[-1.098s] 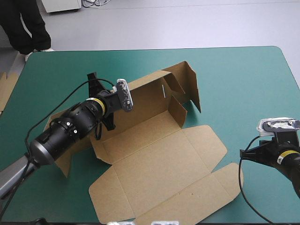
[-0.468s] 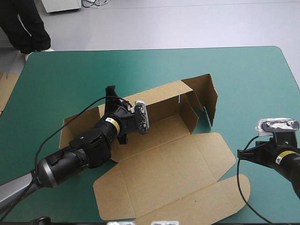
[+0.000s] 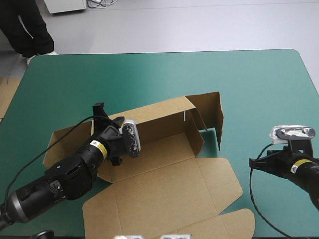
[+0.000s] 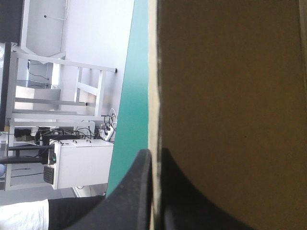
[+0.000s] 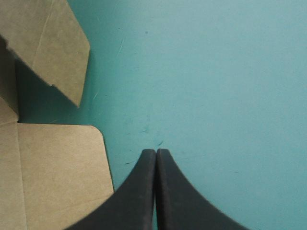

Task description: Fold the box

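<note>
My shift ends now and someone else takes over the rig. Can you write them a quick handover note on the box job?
Left gripper: shut on the box, pinching its far long wall, which stands raised.
Right gripper: shut, empty, over the teal-green cover beside the lid corner.
Done: long wall and right end flap raised.
Left: left end stands splayed outward; lid flat.
</note>
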{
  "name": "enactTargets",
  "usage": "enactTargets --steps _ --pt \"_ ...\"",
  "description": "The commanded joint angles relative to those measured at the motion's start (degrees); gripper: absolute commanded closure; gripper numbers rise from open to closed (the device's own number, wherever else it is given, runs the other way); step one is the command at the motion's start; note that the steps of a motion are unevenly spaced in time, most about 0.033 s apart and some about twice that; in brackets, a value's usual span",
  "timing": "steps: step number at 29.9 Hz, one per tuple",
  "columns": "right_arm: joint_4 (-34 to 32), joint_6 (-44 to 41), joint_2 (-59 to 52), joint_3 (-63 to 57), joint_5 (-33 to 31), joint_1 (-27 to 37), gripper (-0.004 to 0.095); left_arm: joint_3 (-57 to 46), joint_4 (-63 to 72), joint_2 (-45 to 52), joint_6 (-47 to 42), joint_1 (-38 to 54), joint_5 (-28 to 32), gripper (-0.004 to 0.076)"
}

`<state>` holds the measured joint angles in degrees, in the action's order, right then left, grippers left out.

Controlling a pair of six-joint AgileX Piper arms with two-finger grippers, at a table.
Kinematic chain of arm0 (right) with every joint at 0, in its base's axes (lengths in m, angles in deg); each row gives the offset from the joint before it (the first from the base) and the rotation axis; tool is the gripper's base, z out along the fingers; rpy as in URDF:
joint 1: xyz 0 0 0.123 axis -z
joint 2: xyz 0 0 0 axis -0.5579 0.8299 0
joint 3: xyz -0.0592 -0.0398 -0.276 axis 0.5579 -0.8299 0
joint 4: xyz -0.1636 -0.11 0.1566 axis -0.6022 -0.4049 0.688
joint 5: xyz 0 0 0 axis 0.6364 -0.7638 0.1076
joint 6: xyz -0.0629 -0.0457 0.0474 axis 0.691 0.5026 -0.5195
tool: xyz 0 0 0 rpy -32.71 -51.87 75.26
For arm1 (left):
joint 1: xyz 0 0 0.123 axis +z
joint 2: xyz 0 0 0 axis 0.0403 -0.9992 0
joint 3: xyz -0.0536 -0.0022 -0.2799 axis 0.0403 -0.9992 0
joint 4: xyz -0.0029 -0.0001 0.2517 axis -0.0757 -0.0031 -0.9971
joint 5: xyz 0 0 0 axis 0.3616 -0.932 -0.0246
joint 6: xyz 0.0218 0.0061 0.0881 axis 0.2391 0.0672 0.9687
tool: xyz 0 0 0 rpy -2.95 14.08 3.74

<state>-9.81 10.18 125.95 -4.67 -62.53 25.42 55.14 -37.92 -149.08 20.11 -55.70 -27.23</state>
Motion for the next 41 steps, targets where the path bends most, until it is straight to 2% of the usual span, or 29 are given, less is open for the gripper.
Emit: enactTargets --steps 1,10,15,20,25,28,34,41 --pt "2.59 2.56 1.81 3.79 2.94 -0.19 0.0921 1.45 -2.12 1.22 -1.12 -0.33 2.79 0.0734" --pt "2.96 2.97 12.03 15.18 2.70 -0.19 0.0926 1.41 0.63 1.22 -0.84 -0.33 4.36 0.0734" --pt "10.77 6.33 20.88 24.01 -0.37 -0.06 0.0927 1.31 3.49 1.22 -0.26 -0.33 4.26 0.0734" --pt "15.10 8.22 27.76 34.49 -5.01 2.83 0.0927 0.29 4.92 1.22 3.08 -0.33 4.38 0.0734" --pt "30.50 14.93 32.92 43.15 -10.95 10.45 0.0927 -1.56 4.72 0.99 3.43 -0.39 4.76 0.0734" --pt "36.18 17.19 36.36 45.32 -13.39 13.28 0.0927 -2.71 4.48 0.77 3.57 -0.39 4.86 0.0734" --pt "43.56 21.44 43.25 45.71 -14.59 13.52 0.0927 -2.84 4.70 0.14 3.57 -0.39 5.27 0.0734" --pt "44.46 23.10 48.83 46.45 -11.24 13.52 0.0927 -2.84 6.21 0.03 3.57 -0.39 5.27 0.0734"
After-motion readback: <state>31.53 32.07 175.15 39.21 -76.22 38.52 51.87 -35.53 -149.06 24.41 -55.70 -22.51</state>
